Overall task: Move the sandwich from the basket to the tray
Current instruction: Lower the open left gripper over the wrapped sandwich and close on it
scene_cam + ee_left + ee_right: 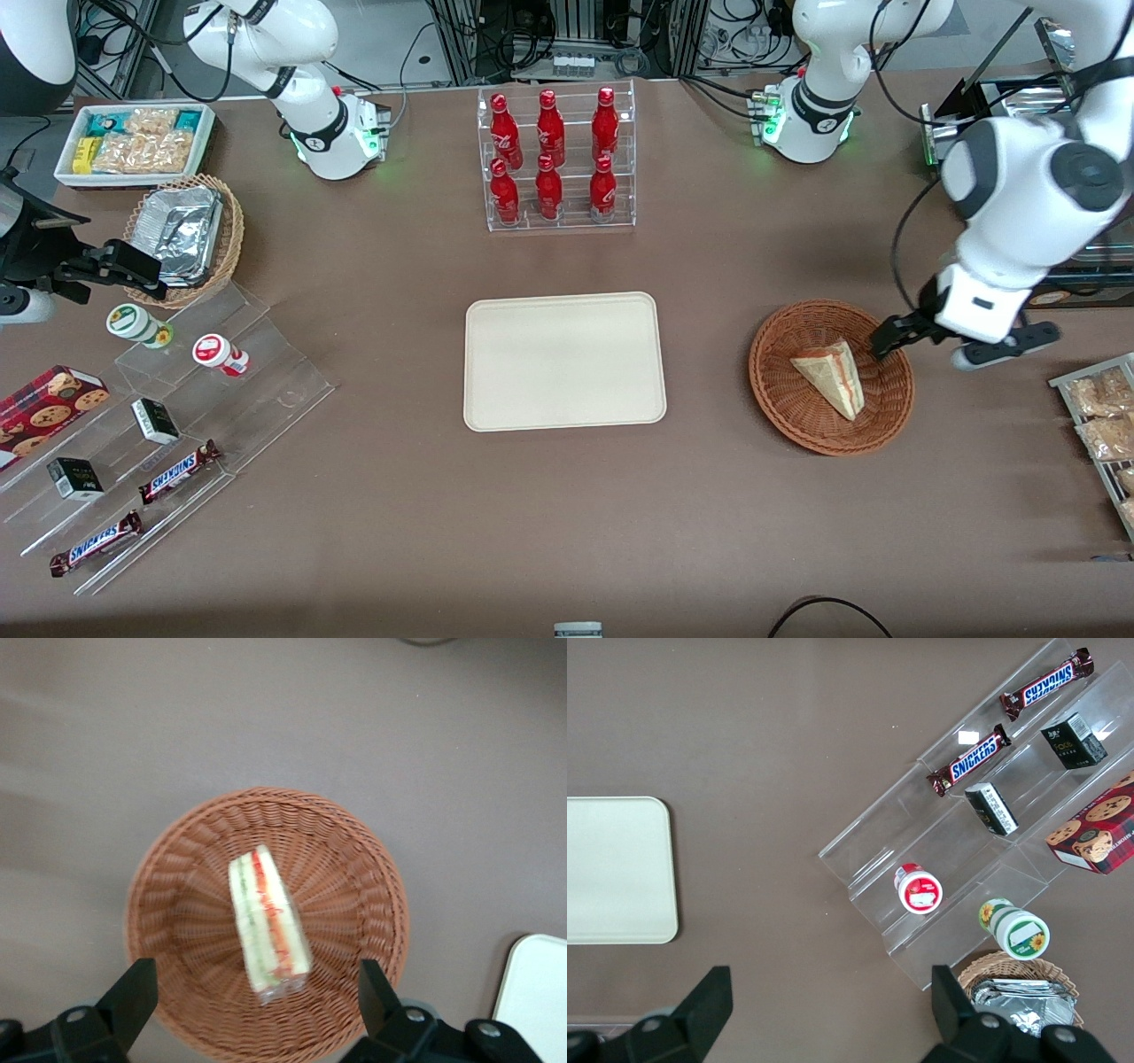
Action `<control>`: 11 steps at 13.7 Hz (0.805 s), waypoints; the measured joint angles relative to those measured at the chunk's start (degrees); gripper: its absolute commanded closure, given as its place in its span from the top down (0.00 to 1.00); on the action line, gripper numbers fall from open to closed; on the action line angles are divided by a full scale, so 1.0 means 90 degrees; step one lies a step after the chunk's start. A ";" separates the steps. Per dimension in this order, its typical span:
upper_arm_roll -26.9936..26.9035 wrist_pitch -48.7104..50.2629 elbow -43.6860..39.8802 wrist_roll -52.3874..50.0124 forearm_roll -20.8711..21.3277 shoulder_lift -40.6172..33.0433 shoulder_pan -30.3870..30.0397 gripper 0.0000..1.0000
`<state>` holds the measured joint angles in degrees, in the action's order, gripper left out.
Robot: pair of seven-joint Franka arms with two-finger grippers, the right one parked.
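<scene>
Snack box (135,142): white, at the parked arm's end of the table, filled with packets.
Foil basket (190,237): tan wicker, holding silver foil trays, nearer the front camera than the snack box.
Acrylic steps (168,416): clear tiers carrying two small tubs, dark little boxes, a cookie box and two Snickers bars (142,505).
Bottle rack (558,159): clear stand with six red bottles in two rows.
Tray (564,361): cream, mid-table, with nothing on it.
Basket (831,377): reddish-brown wicker, toward the working arm's end, well apart from the tray.
Sandwich (831,376): lies in the basket, a pale wedge.
Gripper (889,341): above the basket's rim, fingers spread wide, holding nothing.
Surface: brown tabletop; cables and metal framing run along the edge farthest from the front camera.
Wrist view: shows the sandwich's (267,923) red and green filling edge-on, centred in the basket (177,868), between the two dark fingertips (131,997).
</scene>
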<state>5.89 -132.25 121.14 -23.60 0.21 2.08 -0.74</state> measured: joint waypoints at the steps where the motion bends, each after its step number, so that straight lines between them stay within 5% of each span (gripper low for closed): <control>1: 0.0006 -0.0208 0.0075 -0.0241 0.0000 0.0109 0.0084 1.00; 11: -0.0020 -0.0982 0.0460 -0.0862 0.0000 0.1054 0.0200 1.00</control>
<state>5.71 -141.09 125.28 -31.36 0.21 11.56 1.06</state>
